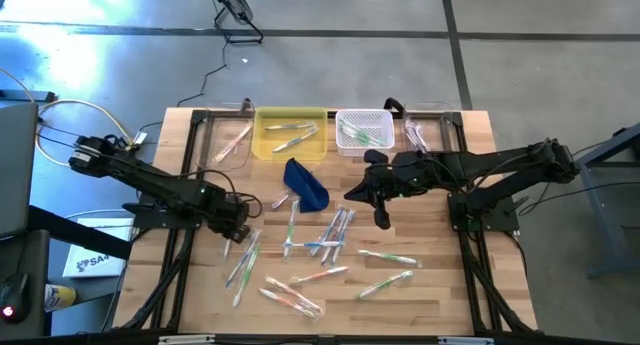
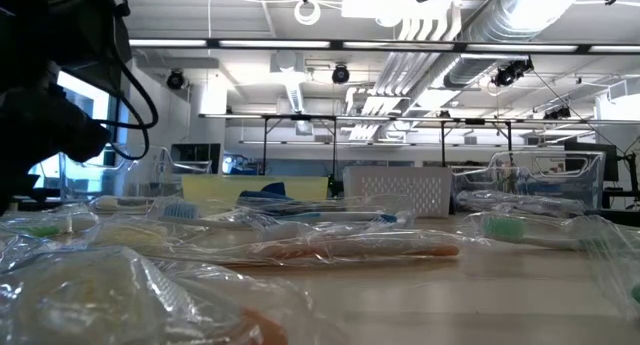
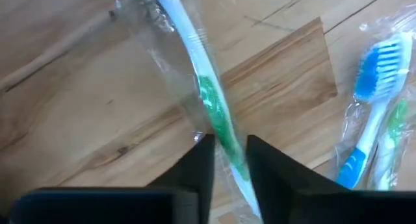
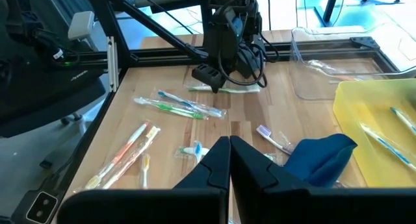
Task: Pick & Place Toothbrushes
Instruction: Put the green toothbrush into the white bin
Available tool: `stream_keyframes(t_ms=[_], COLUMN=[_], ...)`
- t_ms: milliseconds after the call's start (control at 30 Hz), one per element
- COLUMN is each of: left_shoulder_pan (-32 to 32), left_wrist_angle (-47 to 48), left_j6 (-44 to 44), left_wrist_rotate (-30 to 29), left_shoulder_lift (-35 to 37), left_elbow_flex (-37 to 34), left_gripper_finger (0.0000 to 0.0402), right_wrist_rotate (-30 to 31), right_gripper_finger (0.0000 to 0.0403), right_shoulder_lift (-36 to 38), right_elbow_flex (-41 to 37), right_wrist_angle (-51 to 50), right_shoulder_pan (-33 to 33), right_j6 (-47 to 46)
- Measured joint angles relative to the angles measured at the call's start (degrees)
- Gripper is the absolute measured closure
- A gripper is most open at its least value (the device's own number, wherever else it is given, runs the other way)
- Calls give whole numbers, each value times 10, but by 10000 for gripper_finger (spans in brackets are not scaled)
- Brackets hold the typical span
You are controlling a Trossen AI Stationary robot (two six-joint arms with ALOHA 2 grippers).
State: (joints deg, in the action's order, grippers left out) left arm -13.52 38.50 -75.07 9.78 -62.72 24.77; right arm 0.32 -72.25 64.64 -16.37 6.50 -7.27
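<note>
Nr edge of bench (image 1: pixel 440 295): loose wrapped toothbrushes (image 1: pixel 300 275) scattered across nr-centre, orange, green & blue ones, some overlapping. In low view a few lie just in front of the lens in crinkled clear wrap, one orange-handled (image 2: pixel 350 251).

Left hand (image 1: pixel 237 235) down at bench lvl on left side, at left edge of the scatter. Wrist view: fingers (image 3: pixel 195 172) narrowed to a slim gap around a green brush (image 3: pixel 211 104) in clear wrap; brush runs between them, lying on the wood. Looks pinched but can't tell if grip is firm. Just beside it a blue brush (image 3: pixel 370 100), also wrapped.

Mid bench: dark blue pouch (image 1: pixel 306 183), crumpled, w/ a small brush (image 4: pixel 273 138) nr it.

Right hand (image 1: pixel 382 217) hangs over bench centre-right, right of pouch, fingers fully together, holding nothing.

Far edge, left to right: clear tray (image 1: pixel 225 145), yellow bin (image 1: pixel 262 145) w/ a few brushes inside, white basket (image 1: pixel 345 118) w/ green brushes, 2nd clear tray (image 1: pixel 440 113) at far right.
</note>
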Motion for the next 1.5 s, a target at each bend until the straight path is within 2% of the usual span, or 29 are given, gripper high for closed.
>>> stream_keyframes(t_ms=[133,233,433,600,733,1167,1500], left_shoulder_pan=[0,0,0,0,0,0,0], left_wrist_angle=[0,-1,-12,-56,-70,-71,-71], left_j6=[0,0,13,33,46,136,234], left_wrist_rotate=[-5,-5,-8,-17,-26,-72,-105], left_shoulder_lift=[0,0,0,-1,3,3,3], left_elbow_flex=[0,0,-1,-2,5,87,194], left_gripper_finger=[372,391,375,393,391,396,396], right_wrist_rotate=[0,0,-5,-7,-24,-37,-37], right_gripper_finger=[401,401,401,401,401,401,401], right_shoulder_lift=[0,0,0,1,14,84,129], right_elbow_flex=[0,0,0,0,0,0,0], right_wrist_angle=[0,0,-4,-11,-10,-10,-11], right_shoulder_pan=[0,0,0,0,2,2,2], right_j6=[0,0,-4,-2,-3,-1,2])
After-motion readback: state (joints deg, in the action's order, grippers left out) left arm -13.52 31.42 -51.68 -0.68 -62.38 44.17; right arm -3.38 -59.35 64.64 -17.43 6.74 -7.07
